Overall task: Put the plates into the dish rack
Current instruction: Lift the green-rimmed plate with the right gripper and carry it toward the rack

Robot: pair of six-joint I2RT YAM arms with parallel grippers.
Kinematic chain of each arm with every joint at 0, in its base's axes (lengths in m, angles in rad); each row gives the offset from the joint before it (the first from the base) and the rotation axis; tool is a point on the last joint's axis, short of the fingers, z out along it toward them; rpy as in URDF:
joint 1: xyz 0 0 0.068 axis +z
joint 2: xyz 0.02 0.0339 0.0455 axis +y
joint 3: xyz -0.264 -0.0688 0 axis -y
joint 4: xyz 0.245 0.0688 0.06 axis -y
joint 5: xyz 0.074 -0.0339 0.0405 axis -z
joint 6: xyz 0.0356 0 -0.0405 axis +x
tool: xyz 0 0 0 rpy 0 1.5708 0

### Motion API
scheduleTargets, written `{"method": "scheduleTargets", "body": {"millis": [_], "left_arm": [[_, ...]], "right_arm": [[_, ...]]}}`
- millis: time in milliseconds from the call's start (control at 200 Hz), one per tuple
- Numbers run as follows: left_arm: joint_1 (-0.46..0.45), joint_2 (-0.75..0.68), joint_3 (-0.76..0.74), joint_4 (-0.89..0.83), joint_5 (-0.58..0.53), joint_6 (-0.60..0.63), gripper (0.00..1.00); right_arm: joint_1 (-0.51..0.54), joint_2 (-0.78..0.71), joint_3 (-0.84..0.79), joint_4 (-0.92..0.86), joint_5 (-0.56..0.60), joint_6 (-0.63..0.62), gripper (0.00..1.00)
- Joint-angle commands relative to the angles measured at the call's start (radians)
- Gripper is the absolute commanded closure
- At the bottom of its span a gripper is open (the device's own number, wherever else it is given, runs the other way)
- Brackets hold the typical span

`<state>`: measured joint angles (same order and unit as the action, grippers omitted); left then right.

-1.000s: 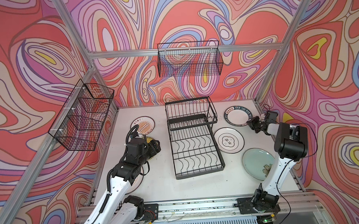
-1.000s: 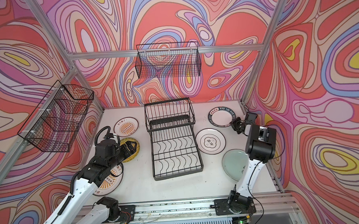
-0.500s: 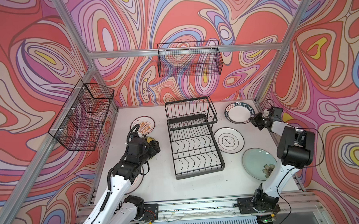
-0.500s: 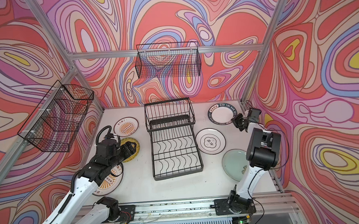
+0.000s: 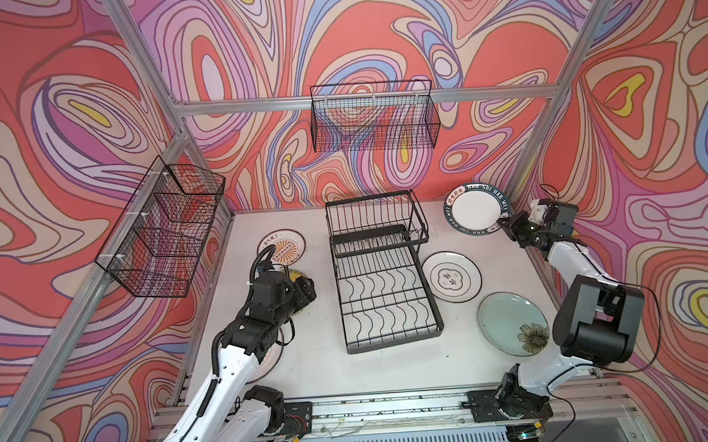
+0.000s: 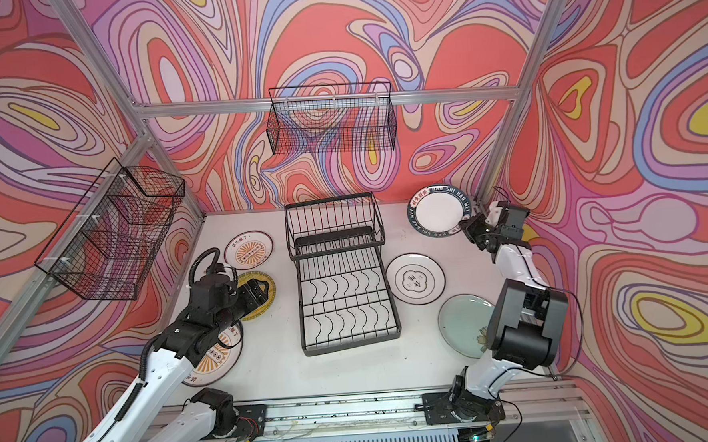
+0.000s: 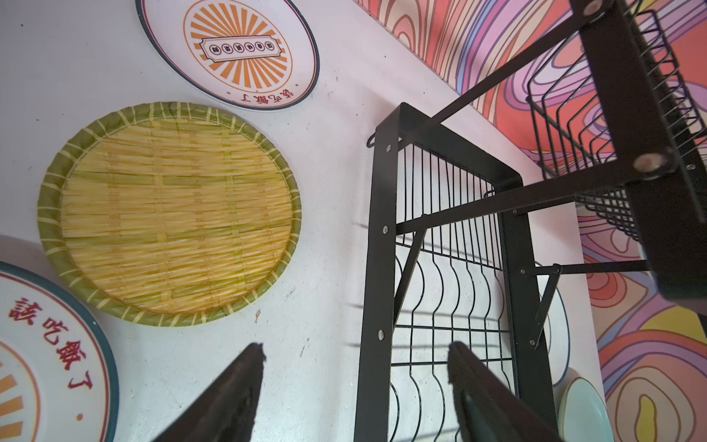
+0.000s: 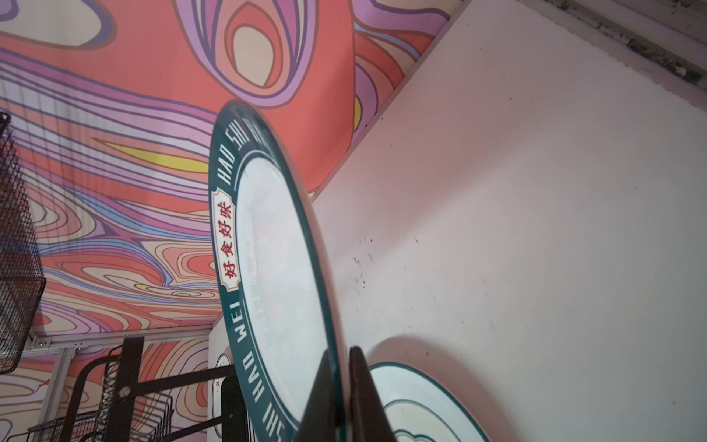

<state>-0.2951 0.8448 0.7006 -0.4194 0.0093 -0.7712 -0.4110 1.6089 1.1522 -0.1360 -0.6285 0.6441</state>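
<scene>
The black dish rack (image 5: 385,295) (image 6: 344,301) stands mid-table with nothing in it. My right gripper (image 5: 504,224) (image 6: 465,226) (image 8: 342,356) is shut on the rim of the dark-lettered plate (image 5: 474,209) (image 6: 439,211) (image 8: 275,268), which is lifted and tilted at the back right. My left gripper (image 5: 306,289) (image 6: 260,293) (image 7: 355,348) hangs open and empty between the yellow woven plate (image 6: 270,305) (image 7: 168,214) and the rack's left edge. Flat on the table lie two sunburst plates (image 5: 282,246) (image 6: 214,358), the cloud plate (image 5: 451,276) and the pale green plate (image 5: 511,322).
Fine-mesh black baskets hang on the back wall (image 5: 374,117) and the left wall (image 5: 165,227). Aluminium frame posts stand at the back corners. The rack's raised tier (image 5: 375,221) sits at its far end, close to the held plate.
The right gripper has raised the lettered plate off the table and carried it back and rightward, tilting it up. The left gripper has hardly moved.
</scene>
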Motion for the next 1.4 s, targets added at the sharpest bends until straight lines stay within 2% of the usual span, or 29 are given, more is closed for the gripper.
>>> {"method": "scheduleTargets", "body": {"millis": [0, 255, 461, 691, 1107, 1397], "left_arm": [[-0.005, -0.004, 0.015, -0.004, 0.013, 0.001, 0.21], [-0.006, 0.042, 0.035, 0.005, 0.073, 0.001, 0.21], [-0.010, 0.075, 0.033, 0.027, 0.104, -0.009, 0.21], [-0.020, 0.078, 0.040, 0.033, 0.119, -0.020, 0.21], [-0.034, 0.036, 0.038, 0.042, 0.133, -0.046, 0.22], [-0.052, 0.037, 0.030, 0.090, 0.195, -0.043, 0.24]], "right_arm": [[-0.004, -0.095, -0.081, -0.022, -0.063, -0.025, 1.00], [-0.004, -0.320, -0.270, -0.167, -0.060, -0.083, 1.00], [-0.003, -0.495, -0.337, -0.326, -0.059, -0.126, 1.00], [-0.002, -0.620, -0.376, -0.446, -0.066, -0.160, 1.00], [0.019, -0.731, -0.477, -0.539, -0.147, -0.182, 1.00], [0.132, -0.770, -0.506, -0.543, -0.139, -0.170, 1.00]]}}
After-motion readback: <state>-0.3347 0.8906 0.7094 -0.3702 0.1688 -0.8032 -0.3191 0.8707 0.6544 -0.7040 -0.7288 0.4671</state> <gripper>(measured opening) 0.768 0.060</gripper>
